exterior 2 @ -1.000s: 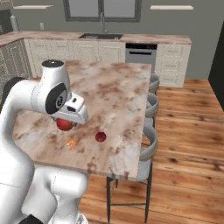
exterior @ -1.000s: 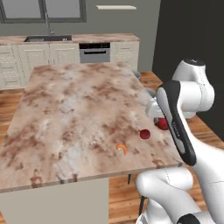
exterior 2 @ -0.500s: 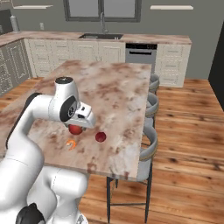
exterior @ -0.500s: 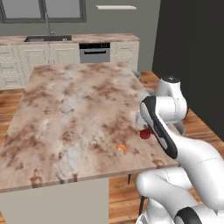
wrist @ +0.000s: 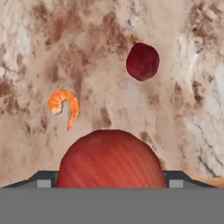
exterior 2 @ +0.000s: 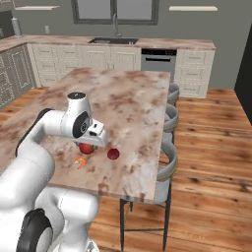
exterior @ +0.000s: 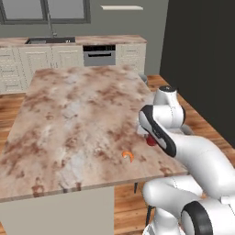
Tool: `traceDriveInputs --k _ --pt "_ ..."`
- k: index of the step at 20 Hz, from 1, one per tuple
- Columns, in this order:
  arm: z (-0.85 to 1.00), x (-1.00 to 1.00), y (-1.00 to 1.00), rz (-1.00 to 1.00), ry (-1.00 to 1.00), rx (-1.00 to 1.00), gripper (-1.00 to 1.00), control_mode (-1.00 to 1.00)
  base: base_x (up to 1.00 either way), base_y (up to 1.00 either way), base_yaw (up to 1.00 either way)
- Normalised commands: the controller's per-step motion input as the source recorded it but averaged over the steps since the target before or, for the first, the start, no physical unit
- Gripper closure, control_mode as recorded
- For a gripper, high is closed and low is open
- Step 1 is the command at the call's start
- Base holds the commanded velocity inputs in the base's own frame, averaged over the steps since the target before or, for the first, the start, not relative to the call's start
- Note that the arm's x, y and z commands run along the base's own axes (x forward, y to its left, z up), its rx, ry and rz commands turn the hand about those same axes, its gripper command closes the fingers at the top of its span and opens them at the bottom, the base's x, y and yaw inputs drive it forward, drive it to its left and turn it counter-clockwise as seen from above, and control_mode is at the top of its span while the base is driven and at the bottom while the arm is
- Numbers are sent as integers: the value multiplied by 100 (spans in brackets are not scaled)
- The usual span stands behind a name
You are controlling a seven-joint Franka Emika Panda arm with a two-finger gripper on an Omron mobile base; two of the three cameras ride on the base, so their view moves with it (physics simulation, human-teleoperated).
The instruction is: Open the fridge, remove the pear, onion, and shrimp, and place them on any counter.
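Note:
My gripper (exterior 2: 88, 145) is low over the beige marbled counter (exterior 2: 133, 106), near its front right corner, shut on a light-red streaked fruit, the pear (wrist: 111, 159). The pear fills the space between the fingertips (wrist: 43, 178) in the hand view. Just beyond it the dark-red onion (wrist: 142, 61) (exterior 2: 113, 154) lies on the stone, half hidden behind my arm in the left base view (exterior: 150, 140). The orange curled shrimp (wrist: 64, 104) (exterior 2: 80, 162) (exterior: 128, 156) lies close beside the gripper. The fridge is out of view.
Grey stools (exterior 2: 170, 118) line the counter's right side. The counter's front edge (exterior: 92, 186) runs close to the shrimp. A far white-cabinet counter with a sink (exterior 2: 110, 42) stands along the back wall. Wood floor (exterior 2: 211, 147) lies to the right.
The arm has swung down and forward, lowering the gripper with the pear from above the counter to just over the stone beside the shrimp and onion. The jaws kept their width.

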Motion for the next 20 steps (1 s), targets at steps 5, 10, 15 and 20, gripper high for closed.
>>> traceDriveInputs --k 5,10,15,20 --pt "-35 60 2 0 6 0 100 -100 0 0 0" --pt "-57 49 0 0 5 0 100 -100 0 0 0" --pt "-63 26 0 0 8 0 100 -100 0 0 0" --pt "-22 1 0 0 1 -1 100 -100 0 0 0"
